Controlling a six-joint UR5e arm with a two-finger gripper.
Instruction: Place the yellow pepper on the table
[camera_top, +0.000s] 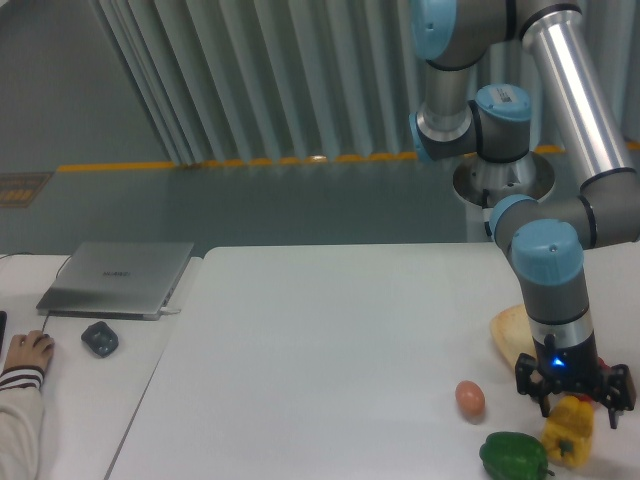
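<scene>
The yellow pepper (568, 432) lies on its side on the white table (320, 340) near its front right corner. My gripper (574, 408) points straight down right over it. The fingers are spread to either side of the pepper's top, with a gap showing on the right side, so the gripper looks open. The pepper's upper part is partly hidden by the gripper body.
A green pepper (514, 455) lies just left of the yellow one, and a brown egg (470, 398) sits further left. A pale bread slice (508, 335) lies behind the arm. On the left desk are a grey laptop (118, 277), a dark small object (99, 338) and a person's hand (28, 350).
</scene>
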